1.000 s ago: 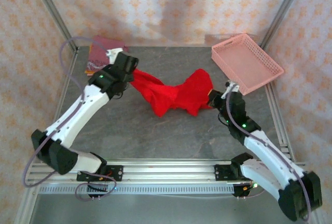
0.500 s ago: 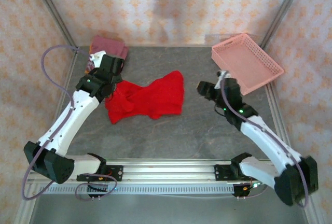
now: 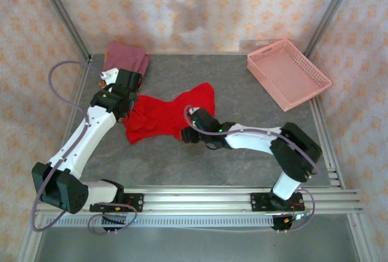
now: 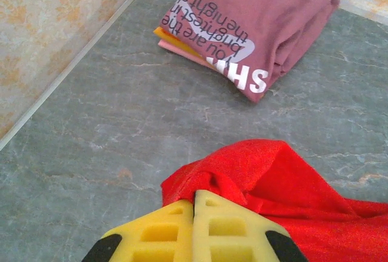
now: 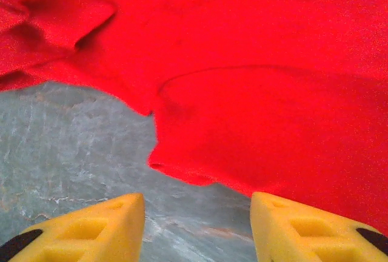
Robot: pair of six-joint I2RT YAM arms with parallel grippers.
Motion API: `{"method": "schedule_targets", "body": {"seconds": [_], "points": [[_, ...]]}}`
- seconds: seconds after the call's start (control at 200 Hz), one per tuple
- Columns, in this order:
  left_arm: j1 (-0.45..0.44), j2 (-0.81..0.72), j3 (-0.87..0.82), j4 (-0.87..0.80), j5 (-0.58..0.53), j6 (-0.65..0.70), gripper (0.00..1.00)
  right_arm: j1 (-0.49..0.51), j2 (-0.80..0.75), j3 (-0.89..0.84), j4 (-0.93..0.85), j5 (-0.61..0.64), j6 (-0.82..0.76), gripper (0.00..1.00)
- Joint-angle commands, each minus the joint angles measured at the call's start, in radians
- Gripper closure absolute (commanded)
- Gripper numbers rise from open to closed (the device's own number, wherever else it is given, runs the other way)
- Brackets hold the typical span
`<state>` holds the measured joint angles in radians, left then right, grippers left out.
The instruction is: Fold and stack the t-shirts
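Note:
A plain bright red t-shirt (image 3: pixel 173 113) lies crumpled on the grey table, left of centre. My left gripper (image 3: pixel 134 96) is shut on its left edge, and the yellow fingers (image 4: pixel 218 225) pinch a fold of the red cloth (image 4: pixel 267 171). My right gripper (image 3: pixel 187 133) reaches across to the shirt's near right edge; it is open (image 5: pixel 197 225) with bare table between the fingers and the red hem (image 5: pixel 242 110) just ahead. A folded maroon-pink t-shirt (image 4: pixel 260 25) with white lettering lies on an orange one (image 4: pixel 165 34) in the back left corner (image 3: pixel 127 57).
A pink lattice basket (image 3: pixel 288 73) stands at the back right. Metal frame posts and patterned curtain walls enclose the table. The right arm (image 3: pixel 267 141) stretches low across the table's middle.
The right gripper let go of the red shirt, then swung from near the basket across to the shirt's near edge. The left gripper dragged the shirt leftward.

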<state>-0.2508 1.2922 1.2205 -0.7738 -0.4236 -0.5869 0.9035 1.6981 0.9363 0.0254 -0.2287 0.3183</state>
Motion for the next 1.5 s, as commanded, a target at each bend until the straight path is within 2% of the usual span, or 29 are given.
{"method": "schedule_targets", "body": {"seconds": [0.0, 0.105, 0.27, 0.445, 0.595, 0.64, 0.686, 0.711, 0.816, 0.966, 1.066, 1.296, 1.496], "points": [[0.023, 0.004, -0.016, 0.001, 0.002, -0.027, 1.00, 0.031, 0.081, 0.040, 0.104, -0.022, 0.076, 0.53], [0.031, 0.004, -0.025, 0.004, 0.009, -0.025, 1.00, 0.038, 0.146, 0.064, 0.142, -0.029, 0.103, 0.53], [0.038, -0.002, -0.036, 0.006, 0.015, -0.022, 1.00, 0.034, 0.198, 0.104, 0.123, 0.061, 0.089, 0.47], [0.041, -0.011, -0.047, 0.008, 0.017, -0.021, 1.00, 0.023, 0.213, 0.130, 0.063, 0.119, 0.077, 0.48], [0.043, -0.011, -0.058, 0.018, 0.024, -0.027, 1.00, 0.023, 0.252, 0.181, 0.010, 0.132, 0.065, 0.65], [0.042, -0.010, -0.058, 0.018, 0.024, -0.025, 1.00, 0.023, 0.241, 0.177, 0.010, 0.146, 0.070, 0.76], [0.044, -0.010, -0.055, 0.015, 0.022, -0.021, 1.00, 0.022, 0.200, 0.142, 0.047, 0.163, 0.080, 0.94], [0.045, -0.010, -0.051, 0.011, 0.020, -0.019, 1.00, 0.023, 0.167, 0.111, 0.087, 0.164, 0.082, 1.00], [0.057, -0.024, -0.050, -0.001, 0.010, -0.011, 1.00, 0.009, 0.027, 0.027, 0.151, 0.199, 0.073, 1.00], [0.079, -0.059, -0.041, 0.005, 0.042, -0.020, 1.00, -0.046, -0.183, -0.034, 0.114, 0.195, 0.039, 1.00], [0.085, -0.086, 0.008, -0.005, 0.051, -0.024, 1.00, -0.071, -0.343, -0.044, 0.047, 0.237, -0.010, 1.00], [0.093, -0.173, 0.147, -0.009, 0.044, -0.051, 1.00, -0.132, -0.677, 0.025, -0.105, 0.395, -0.149, 1.00], [0.093, -0.210, 0.206, 0.015, 0.131, -0.068, 1.00, -0.146, -0.797, 0.119, -0.163, 0.452, -0.242, 1.00]]}}
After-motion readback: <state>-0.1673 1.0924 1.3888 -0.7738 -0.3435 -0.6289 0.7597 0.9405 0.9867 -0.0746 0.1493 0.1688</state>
